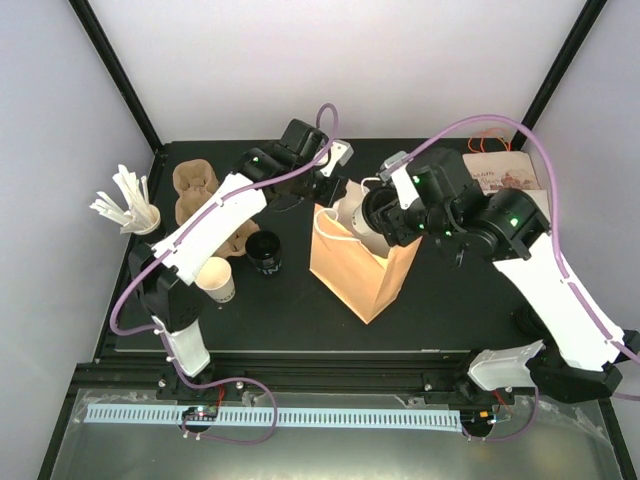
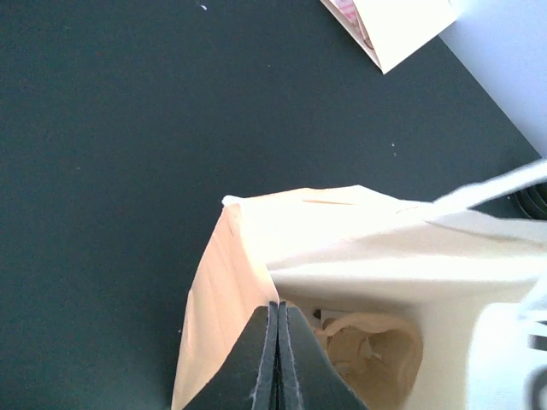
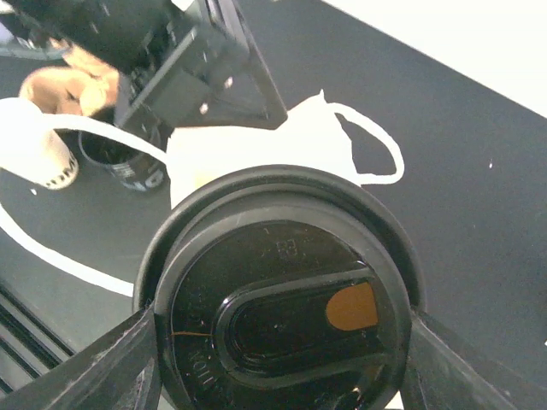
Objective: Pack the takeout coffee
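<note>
The left tool (image 2: pixel 278 346) is pressed together with no gap, pinching the top edge of the paper bag (image 2: pixel 226 290) at one side wall. The paper between its tips is hidden by the fingers. Just beyond those tips, inside the bag, part of a cup carrier (image 2: pixel 376 350) shows. The rest of the bag's floor is cut off by the frame. To the right of this tool, pale blurred shapes cross the view and cannot be made out.

The right tool (image 3: pixel 282 359) is spread wide around the coffee cup (image 3: pixel 282 299), one finger on each side below the black lid. The cup hangs over the bag's mouth, tipped toward the left tool in the top view. The lid covers the cup's body and most of the opening under it, so how far the cup has entered the bag cannot be told.

Beyond the lid only a strip of bag rim and a white handle loop (image 3: pixel 376 145) show. The left arm's wrist sits close past that rim. The bare dark bench (image 3: pixel 479 171) lies open to the right of the right tool. To its left a black cup (image 3: pixel 128 166) and a white cup (image 3: pixel 38 154) stand close together.
</note>
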Controlling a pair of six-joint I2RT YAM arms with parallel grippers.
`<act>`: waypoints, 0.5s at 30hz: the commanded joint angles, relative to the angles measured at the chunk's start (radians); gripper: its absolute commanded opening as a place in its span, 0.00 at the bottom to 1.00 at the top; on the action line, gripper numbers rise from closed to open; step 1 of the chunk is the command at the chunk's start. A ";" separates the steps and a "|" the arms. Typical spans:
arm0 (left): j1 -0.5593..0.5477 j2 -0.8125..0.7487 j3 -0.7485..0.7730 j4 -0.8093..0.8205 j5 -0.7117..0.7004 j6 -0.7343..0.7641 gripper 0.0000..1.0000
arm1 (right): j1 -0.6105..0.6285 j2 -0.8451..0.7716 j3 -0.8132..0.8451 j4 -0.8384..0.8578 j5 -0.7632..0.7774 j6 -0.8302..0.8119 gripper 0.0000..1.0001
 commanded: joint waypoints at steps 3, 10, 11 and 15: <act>0.003 -0.062 -0.051 0.101 -0.001 0.018 0.01 | 0.051 -0.016 -0.113 0.028 0.077 -0.009 0.48; 0.002 -0.072 -0.057 0.104 0.008 0.022 0.02 | 0.055 -0.001 -0.205 0.084 0.050 0.020 0.49; 0.003 -0.074 -0.058 0.104 0.008 0.021 0.01 | 0.055 0.012 -0.200 0.084 0.050 0.025 0.49; 0.007 -0.071 -0.048 0.090 0.007 0.009 0.02 | 0.056 0.059 -0.192 0.076 0.052 0.051 0.48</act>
